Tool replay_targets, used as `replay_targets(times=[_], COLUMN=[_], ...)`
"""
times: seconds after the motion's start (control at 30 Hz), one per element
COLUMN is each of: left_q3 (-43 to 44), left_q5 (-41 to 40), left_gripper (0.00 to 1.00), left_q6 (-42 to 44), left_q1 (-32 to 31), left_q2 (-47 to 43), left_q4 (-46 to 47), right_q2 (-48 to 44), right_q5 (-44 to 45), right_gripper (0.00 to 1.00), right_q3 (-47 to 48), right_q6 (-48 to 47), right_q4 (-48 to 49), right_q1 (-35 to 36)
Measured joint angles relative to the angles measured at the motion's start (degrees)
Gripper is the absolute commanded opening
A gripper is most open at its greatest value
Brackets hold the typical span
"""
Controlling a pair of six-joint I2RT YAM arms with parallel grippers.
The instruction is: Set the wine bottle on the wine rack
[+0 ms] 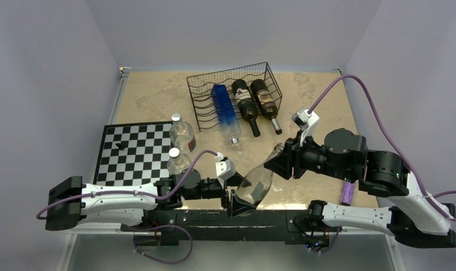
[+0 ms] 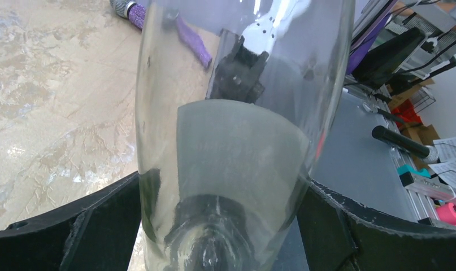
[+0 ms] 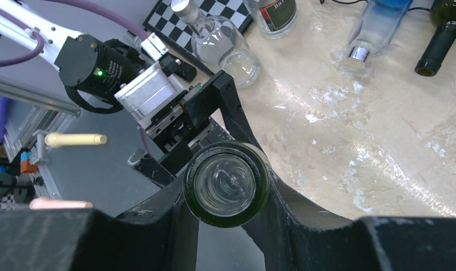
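Pale walls close the table point(image 1: 157, 93) on the left, back and right. The rack point(image 1: 202, 99) sits at the back centre, near the rear wall, its open front facing the arms. In it lie a blue bottle point(image 1: 224, 110) and two dark bottles point(image 1: 245, 104) point(image 1: 266, 97), necks sticking out of the front. Left of the blue one the wire troughs are bare. Bare tabletop runs from the rack's front to the arms. The chessboard point(image 1: 132, 161) fills the near left, with two clear bottles point(image 1: 182, 134) point(image 1: 177, 162) standing at its right edge. A purple tube point(image 1: 347, 193) lies near the right arm.

The wine bottle point(image 1: 258, 179), clear glass, slants between the two grippers over the table's near edge, well apart from the rack. Its base points toward the front rail and its neck points up and away to the right.

The right gripper point(image 1: 278, 159) is pinched on the neck just below the mouth, which faces the wrist camera between its fingers point(image 3: 157, 226).

The left gripper point(image 1: 238, 204) is spread as wide as it goes, with one finger point(image 2: 90, 231) on each side of the bottle's lower body. The glass fills the gap to their inner edges, and whether they press on it I cannot tell
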Motion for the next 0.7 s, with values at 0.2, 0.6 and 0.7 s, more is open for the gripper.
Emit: replay_targets(times=[0.2,0.6,0.7], left_q3=[-1.4,-1.4,-1.4], left_q5=[0.8,5.9,6.5], left_gripper=[0.99,0.66,0.12], left_q6=[-1.0,-1.3,-0.7], left_q1=[0.0,-0.1,-0.4], left_q2=[3.5,10.3,11.0], left_q4=[5.7,12.9,13.4], right_q2=[-1.1,-0.6,-0.7], right_q5=[0.7,-4.2,-4.5], right_gripper=[0.00,0.00,0.00], right_q3=[-3.1,-7.0,-8.0], right_q6=[0.9,-3.2,-3.4], right_q4=[2.8,9.7,10.8], right_q1=[-0.1,-0.1,-0.3])
